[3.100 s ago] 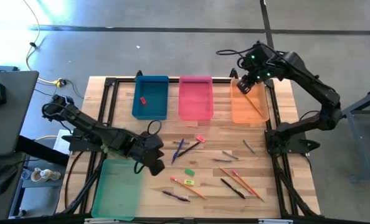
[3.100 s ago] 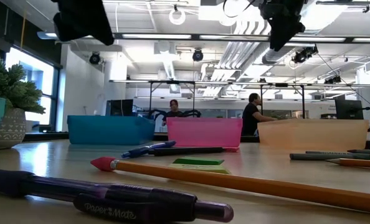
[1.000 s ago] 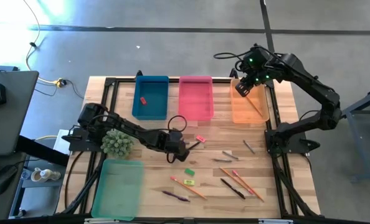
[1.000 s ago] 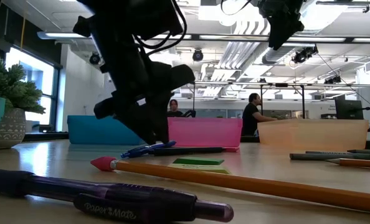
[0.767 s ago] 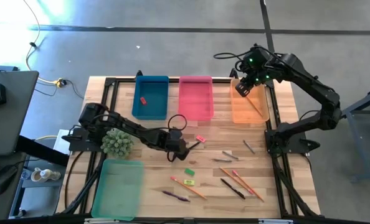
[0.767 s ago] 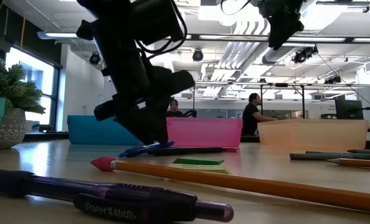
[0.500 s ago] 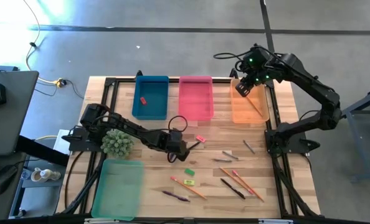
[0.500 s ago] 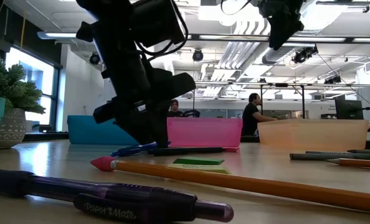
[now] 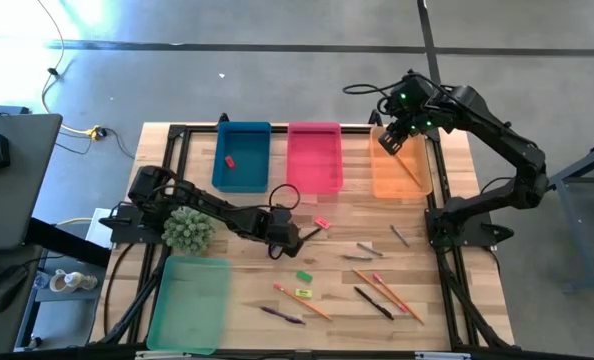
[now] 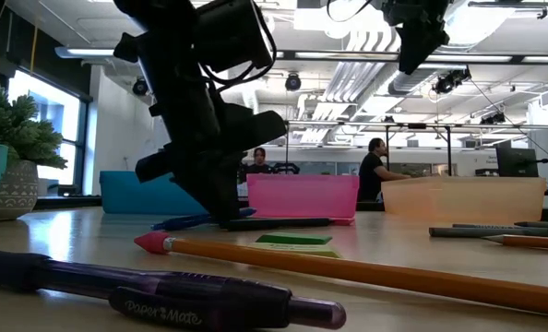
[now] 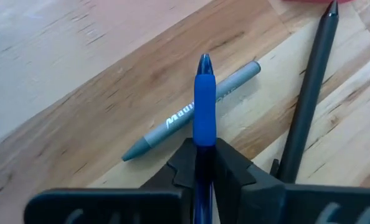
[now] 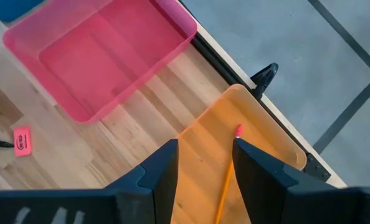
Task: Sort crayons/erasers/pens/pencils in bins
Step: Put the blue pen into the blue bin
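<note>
My left gripper (image 9: 288, 238) is low over the table's middle, shut on a blue pen (image 11: 204, 106); the pen also shows in the low view (image 10: 189, 220). A grey crayon (image 11: 191, 111) and a dark pen (image 11: 306, 102) lie on the wood beside it. My right gripper (image 9: 391, 141) hangs open and empty above the orange bin (image 9: 402, 178), which holds one pencil (image 12: 226, 180). Pencils (image 9: 303, 301), pens (image 9: 374, 303), crayons (image 9: 370, 249) and erasers (image 9: 304, 276) lie loose on the near right of the table. A red eraser (image 9: 229, 160) lies in the blue bin (image 9: 242, 170). My left gripper pinches the blue pen between its two fingers at the pen's barrel (image 11: 203, 140). The pen runs on out past the fingertips, its blue grip end (image 11: 204, 93) over the grey crayon. In the low view it lies nearly level close to the table; whether it rests there, I cannot tell.
The pink bin (image 9: 314, 157) stands between the blue and orange bins at the far edge; the mint green bin (image 9: 189, 302) is at the near left. A spiky green plant (image 9: 188, 229) sits by my left arm. A pink eraser (image 9: 321, 222) lies just right of my left gripper.
In the low view the blue pen in my left gripper has shifted a little toward the table's left and lies flatter than before. My right gripper has kept still above the orange bin.
</note>
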